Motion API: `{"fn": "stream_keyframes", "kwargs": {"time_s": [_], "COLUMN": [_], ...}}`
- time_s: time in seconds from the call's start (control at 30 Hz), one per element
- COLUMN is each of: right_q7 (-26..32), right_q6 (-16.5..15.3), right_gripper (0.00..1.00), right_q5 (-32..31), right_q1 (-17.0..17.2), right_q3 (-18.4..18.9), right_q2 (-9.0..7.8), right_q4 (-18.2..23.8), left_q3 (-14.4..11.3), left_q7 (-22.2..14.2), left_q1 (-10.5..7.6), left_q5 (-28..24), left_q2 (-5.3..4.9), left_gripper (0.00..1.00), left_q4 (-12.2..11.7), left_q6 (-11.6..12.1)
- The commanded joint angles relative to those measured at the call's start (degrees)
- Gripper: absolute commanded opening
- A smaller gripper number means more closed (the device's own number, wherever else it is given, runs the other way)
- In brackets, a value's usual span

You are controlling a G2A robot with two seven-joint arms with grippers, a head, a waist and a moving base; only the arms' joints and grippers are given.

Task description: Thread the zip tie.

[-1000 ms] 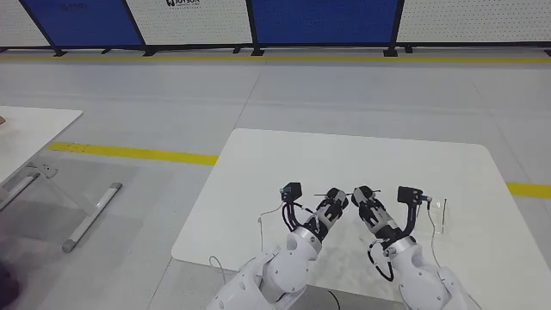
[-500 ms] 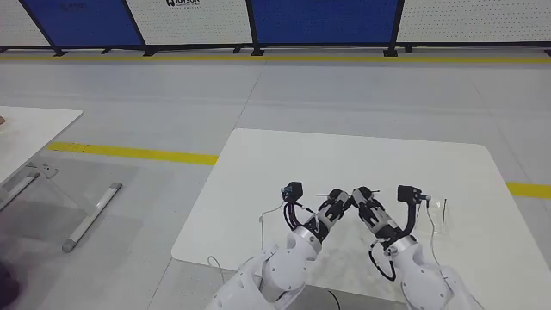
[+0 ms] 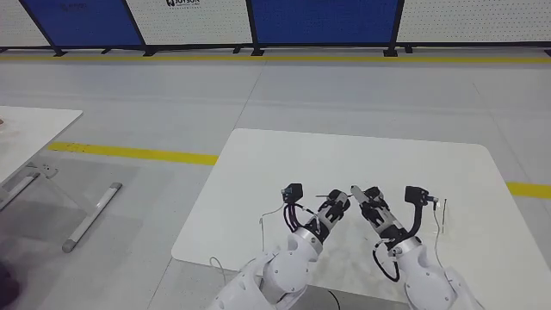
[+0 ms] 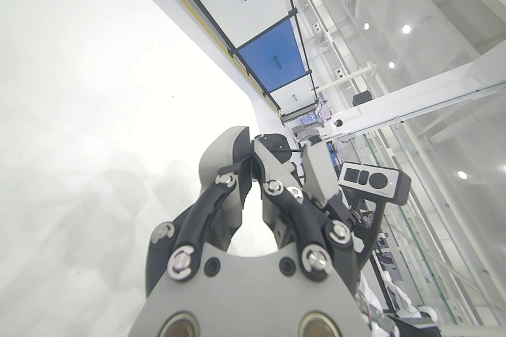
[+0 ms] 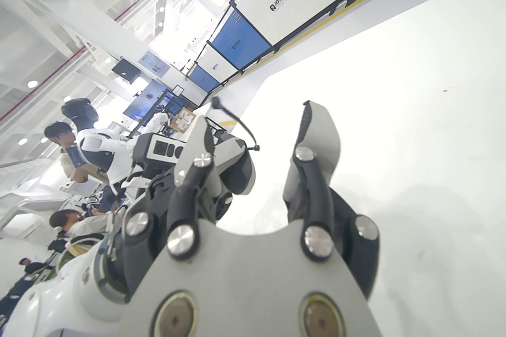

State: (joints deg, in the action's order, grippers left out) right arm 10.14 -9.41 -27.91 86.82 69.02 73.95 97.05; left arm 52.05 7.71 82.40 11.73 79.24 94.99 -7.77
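Left wrist view: left gripper (image 4: 249, 152) clamped on half-hidden zip tie (image 4: 234, 167); right gripper (image 5: 255, 113) apart.

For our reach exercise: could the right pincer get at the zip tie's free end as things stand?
Probably yes: the right pincer is open, and the zip tie, clamped in the left pincer, pokes out bare close beside it with nothing between.

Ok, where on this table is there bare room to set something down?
Crowded: the front middle of the white table, where the left gripper, shut on the thin black zip tie, faces the open right gripper. Free: the whole far half beyond both grippers, and the strip on the left, out to the table's left edge.
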Motion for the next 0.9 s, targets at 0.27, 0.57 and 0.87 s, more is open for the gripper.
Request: {"fn": "stream_keyframes", "kwargs": {"time_s": [0.27, 0.57, 0.87], "right_q7": [-2.18, -1.69, 0.00], "right_q6": [-0.79, -0.84, -1.34], "right_gripper": [0.00, 0.00, 0.00], "right_q5": [-1.50, -2.81, -3.26], "right_q1": [0.89, 0.64, -0.04], "right_q3": [0.60, 0.49, 0.08], "right_q2": [-0.12, -0.19, -0.24], "right_q4": [0.70, 0.70, 0.39], "left_q3": [-0.14, 0.24, 0.12], "left_q7": [0.00, 0.06, -0.27], "left_q1": [0.19, 0.53, 0.89], "left_q5": [0.06, -0.45, -0.37], "left_q2": [0.14, 0.20, 0.25], "left_gripper": [0.00, 0.00, 0.00], "left_q4": [0.63, 0.92, 1.61], "left_q6": [0.03, 0.74, 1.41]}}
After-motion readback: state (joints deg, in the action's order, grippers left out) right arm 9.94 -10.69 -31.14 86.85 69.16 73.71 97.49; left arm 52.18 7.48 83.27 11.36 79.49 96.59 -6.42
